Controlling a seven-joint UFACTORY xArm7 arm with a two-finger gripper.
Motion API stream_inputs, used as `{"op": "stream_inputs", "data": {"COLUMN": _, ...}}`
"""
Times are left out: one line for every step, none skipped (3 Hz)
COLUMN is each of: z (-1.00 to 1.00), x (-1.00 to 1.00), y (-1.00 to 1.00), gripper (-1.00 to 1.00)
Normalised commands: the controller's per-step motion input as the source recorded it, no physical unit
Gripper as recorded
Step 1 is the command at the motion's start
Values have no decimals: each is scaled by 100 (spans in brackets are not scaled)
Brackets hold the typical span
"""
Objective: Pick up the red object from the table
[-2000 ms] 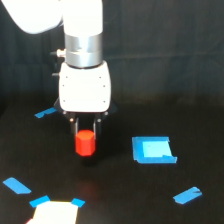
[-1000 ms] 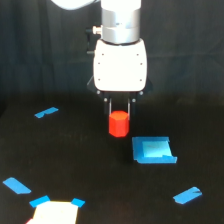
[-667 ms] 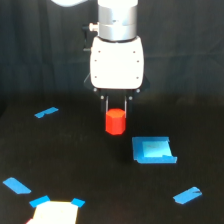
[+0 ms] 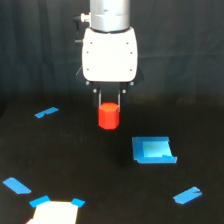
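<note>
The red object [image 4: 108, 116] is a small red-orange faceted block hanging in the air above the black table [image 4: 75, 160]. My gripper [image 4: 109, 104] comes straight down from the white body [image 4: 110, 55] and is shut on the block's top, one dark finger on each side. The block's lower half shows clear of the fingers. It sits near the middle of the exterior view, a little left of the blue-edged square [image 4: 153, 150].
Blue tape pieces lie scattered on the table: one at the left [image 4: 46, 112], one at the lower left [image 4: 16, 185], one at the lower right [image 4: 187, 195]. A pale square with blue corners [image 4: 54, 212] sits at the bottom edge.
The arm has carried the red object up off the table and toward the exterior view's right, then drifted slightly back left. The grip on the block has held throughout.
</note>
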Motion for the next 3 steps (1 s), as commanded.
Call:
{"op": "stream_inputs", "data": {"z": 100, "x": -45, "y": -35, "gripper": -100}}
{"op": "stream_inputs", "data": {"z": 100, "x": -63, "y": -100, "gripper": -100}}
{"op": "stream_inputs", "data": {"z": 100, "x": -65, "y": -100, "gripper": -100}}
